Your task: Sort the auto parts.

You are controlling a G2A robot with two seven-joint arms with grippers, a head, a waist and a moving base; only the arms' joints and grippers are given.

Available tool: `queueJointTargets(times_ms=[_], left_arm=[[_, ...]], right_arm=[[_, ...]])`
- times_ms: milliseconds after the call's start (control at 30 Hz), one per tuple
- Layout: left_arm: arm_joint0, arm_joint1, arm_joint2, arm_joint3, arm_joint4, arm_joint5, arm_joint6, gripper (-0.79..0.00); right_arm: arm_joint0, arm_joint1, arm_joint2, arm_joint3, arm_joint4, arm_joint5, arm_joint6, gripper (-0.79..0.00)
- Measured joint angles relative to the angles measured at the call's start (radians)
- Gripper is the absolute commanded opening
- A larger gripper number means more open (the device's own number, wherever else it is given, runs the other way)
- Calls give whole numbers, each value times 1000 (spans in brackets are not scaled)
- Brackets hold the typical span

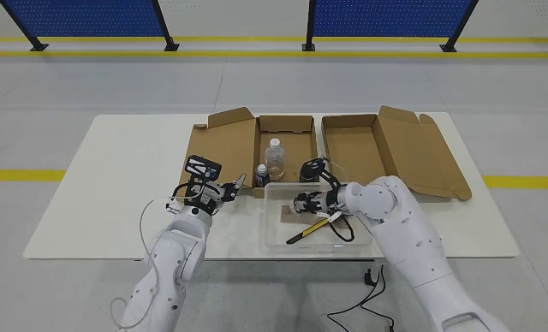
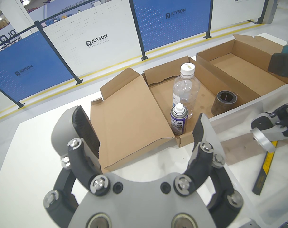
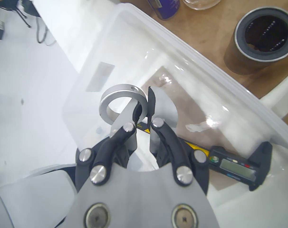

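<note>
Right hand [image 3: 144, 106] is pinched narrow on the silver ring [image 3: 121, 90], gripping one side of its wall, over the clear bin [image 1: 267, 216] at centre frame in the top view. That's a thin hold, so the carry wants to be slow and level. My guess is the cardboard box [image 1: 287, 127] just above, where the black bearing [image 3: 239, 48] stands. Lower it beside that before releasing. Left hand [image 2: 141, 117] gapes wide, holding nothing, left of centre over the table [image 1: 111, 178].

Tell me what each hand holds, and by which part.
The right hand holds a silver metal ring by its wall, one finger inside the hole and one outside. The left hand is open and holds nothing.
</note>
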Motion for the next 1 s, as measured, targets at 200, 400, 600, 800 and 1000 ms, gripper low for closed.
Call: queueJointTargets(times_ms=[200,400,600,800,1000], left_arm=[[0,0,0,0,0,0,0,0],[0,0,0,0,0,0,0,0],[0,0,0,0,0,0,0,0],[0,0,0,0,0,0,0,0],[0,0,0,0,0,0,0,0]], right_arm=[[-20,8,38,25,183,-52,6,-785],[-14,12,40,57,273,-78,8,-785],[-6,18,32,70,291,-84,5,-785],[-9,26,28,69,300,-85,-5,-785],[-14,34,25,60,299,-79,-19,-785]])
